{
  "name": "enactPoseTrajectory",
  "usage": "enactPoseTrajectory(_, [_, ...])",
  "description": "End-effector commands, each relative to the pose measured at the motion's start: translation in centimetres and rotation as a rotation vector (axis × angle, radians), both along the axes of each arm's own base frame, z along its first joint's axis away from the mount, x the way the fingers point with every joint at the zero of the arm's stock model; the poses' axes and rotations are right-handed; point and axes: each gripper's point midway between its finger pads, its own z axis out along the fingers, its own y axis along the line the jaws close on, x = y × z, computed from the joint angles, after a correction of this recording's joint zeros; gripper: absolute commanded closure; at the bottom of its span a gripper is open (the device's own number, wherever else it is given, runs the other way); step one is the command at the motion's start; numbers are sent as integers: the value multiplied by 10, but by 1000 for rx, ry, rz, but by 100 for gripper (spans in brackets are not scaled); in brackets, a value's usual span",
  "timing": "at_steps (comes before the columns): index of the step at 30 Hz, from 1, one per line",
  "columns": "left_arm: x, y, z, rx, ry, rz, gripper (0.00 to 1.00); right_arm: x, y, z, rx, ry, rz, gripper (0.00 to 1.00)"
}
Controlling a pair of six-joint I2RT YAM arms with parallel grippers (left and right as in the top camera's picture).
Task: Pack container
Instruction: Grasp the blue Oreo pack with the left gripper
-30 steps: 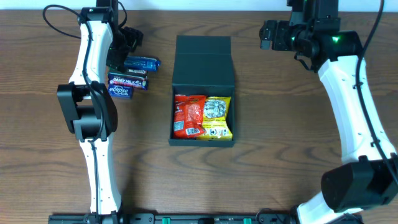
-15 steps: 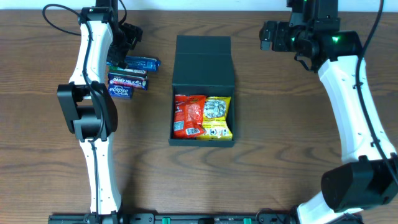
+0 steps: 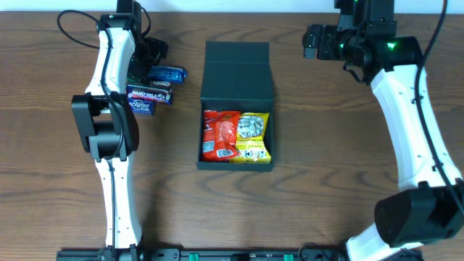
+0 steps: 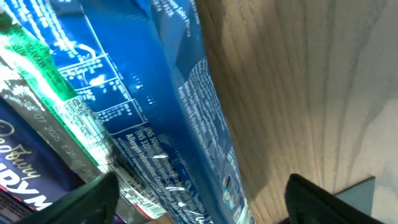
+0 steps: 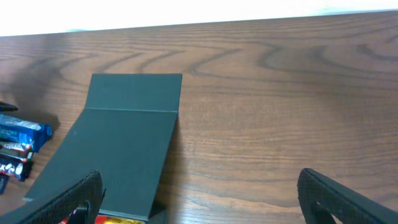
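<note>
Overhead view has the container (image 3: 236, 166) in the middle of the table (image 3: 333, 145), its flap lid (image 3: 237, 72) open toward the far edge. 2 red packets (image 3: 220, 135) and 1 yellow packet (image 3: 253, 136) lie inside. Left pincer (image 4: 202, 193) is low over a blue packet (image 4: 155, 112) left of the container, fingers apart on both sides of it. Right pincer (image 5: 205, 196) hangs at the far right, fingers apart, holding nothing.

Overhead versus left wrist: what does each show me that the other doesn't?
Only overhead: the container with its flap lid open, and two red packets and a yellow packet inside. Only left wrist: the blue packet's fine print, and that the left hand is open astride it. Both: that blue packet, the purple chocolate bar beside it, and the wooden table.
</note>
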Motion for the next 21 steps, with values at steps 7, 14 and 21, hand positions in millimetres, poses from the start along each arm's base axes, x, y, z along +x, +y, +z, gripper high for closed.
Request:
enactPoseTrajectory(7, [4,2,-15,9,7,-1,28,-1,-2,4,13,-5,-10,1])
enactPoseTrajectory(14, [1,-4,-29,-27,35,-10,31,0,-2,5,13,-6,-10,1])
enactPoseTrajectory(21, [0,-5,-34,-34,44,-11,37,0,-3,4,9,-6,-14,1])
